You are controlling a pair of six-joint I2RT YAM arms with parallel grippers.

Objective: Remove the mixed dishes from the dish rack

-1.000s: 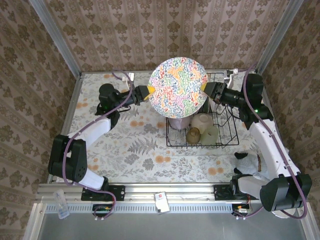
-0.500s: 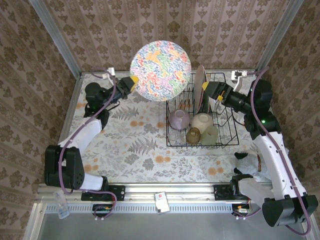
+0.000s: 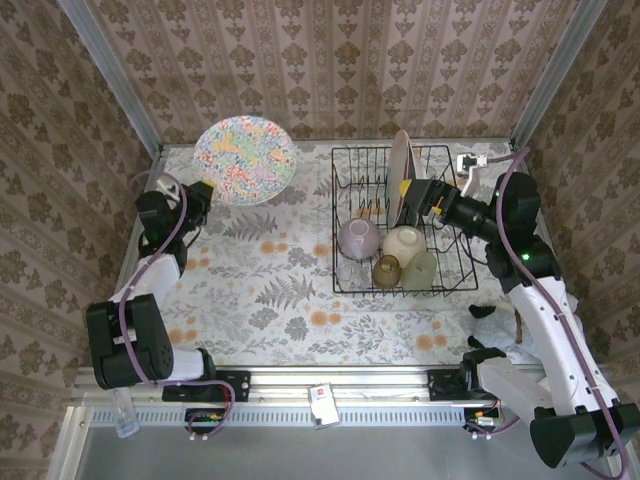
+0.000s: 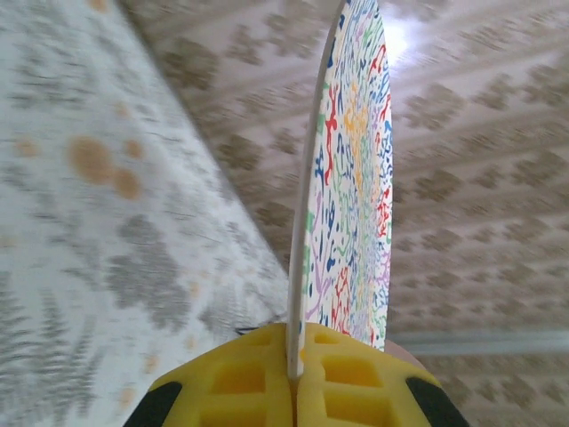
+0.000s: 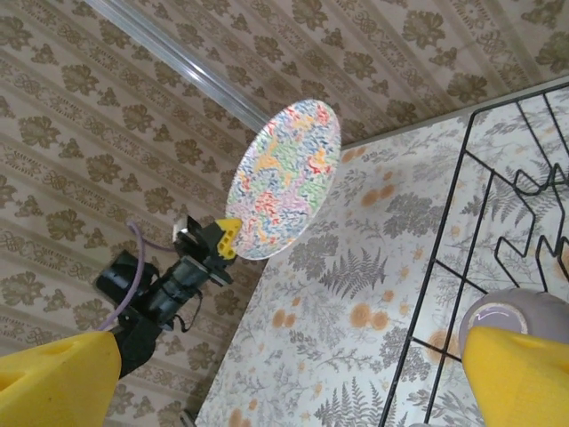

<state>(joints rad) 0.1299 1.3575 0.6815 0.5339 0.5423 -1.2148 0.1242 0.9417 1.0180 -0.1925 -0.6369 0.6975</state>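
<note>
**Floral plate held by its rim over the worktop's far-left corner**

The floral plate [image 3: 245,160] is a thin, flat, round disc. Its face is covered from rim to rim in a dense squiggle print of red, blue, green, yellow and orange on white. The left wrist view shows this printed face and a slim edge.

The left hand [image 3: 200,190] pinches the plate's rim, with its 2 yellow, honeycomb-moulded pads [image 4: 347,382] pressed together on either side of the edge. The plate reaches out sideways from the hand, raised in the air over the far-left corner of the worktop [image 3: 270,290], which is covered by a cloth printed with grey ferns and orange blossoms.

The plate is well apart from the dish rack [image 3: 334,230], a black wire rectangle with upright tines on the right of the worktop. In the rack, a pale pink plate [image 3: 402,172] stands on edge at the back. In front of it sit a glossy lavender bowl [image 3: 358,238] and 3 small cups: cream [image 3: 405,243], amber [image 3: 387,269] and pale green [image 3: 422,268].

The right hand [image 3: 410,192] is spread wide and holds nothing. It hovers over the rack, just beside the pale pink plate.
</note>
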